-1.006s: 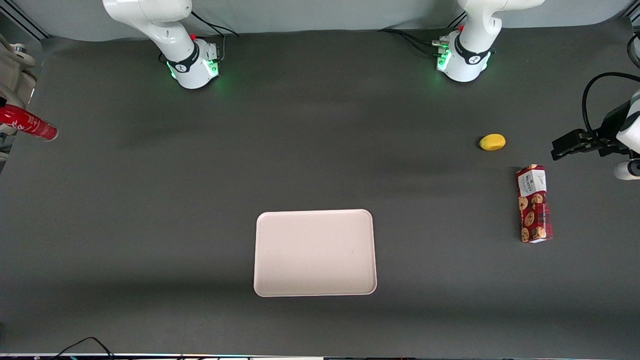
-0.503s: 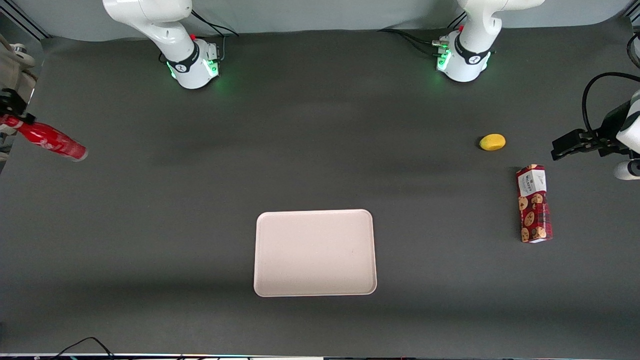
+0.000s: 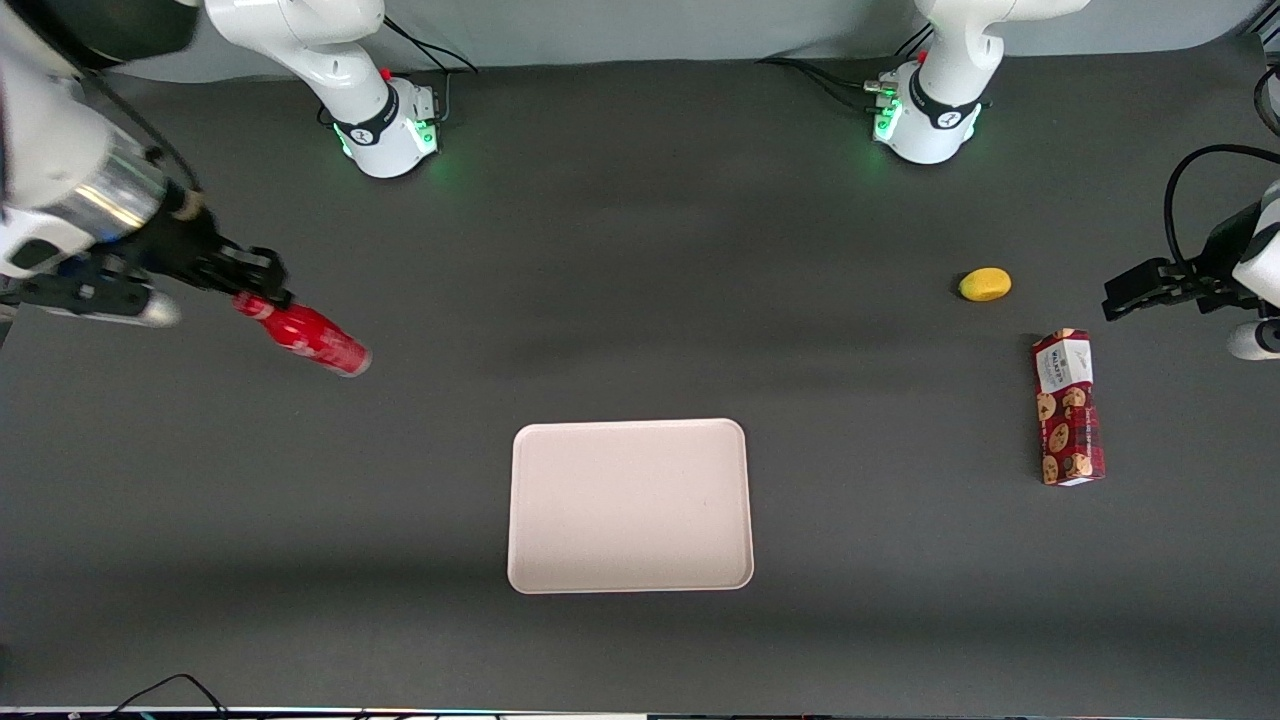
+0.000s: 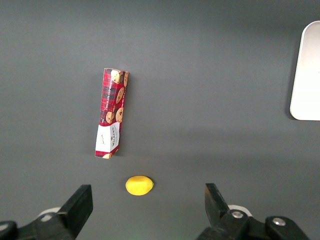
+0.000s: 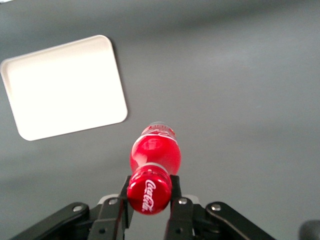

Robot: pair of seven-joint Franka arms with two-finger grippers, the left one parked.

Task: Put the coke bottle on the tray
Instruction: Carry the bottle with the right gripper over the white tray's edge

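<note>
Since a second ago the gripper (image 3: 262, 295) has carried the coke bottle (image 3: 305, 340) in from the working arm's end, its fingers clamped on the red cap. The cream-pink tray (image 3: 630, 505) lies nearer the front camera, well apart. The glossy red bottle hangs tilted, base leading toward it.

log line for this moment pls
phase: carry | gripper: shut on coke bottle, held by its cap end above the table | tray: bare, nearer the front camera
</note>
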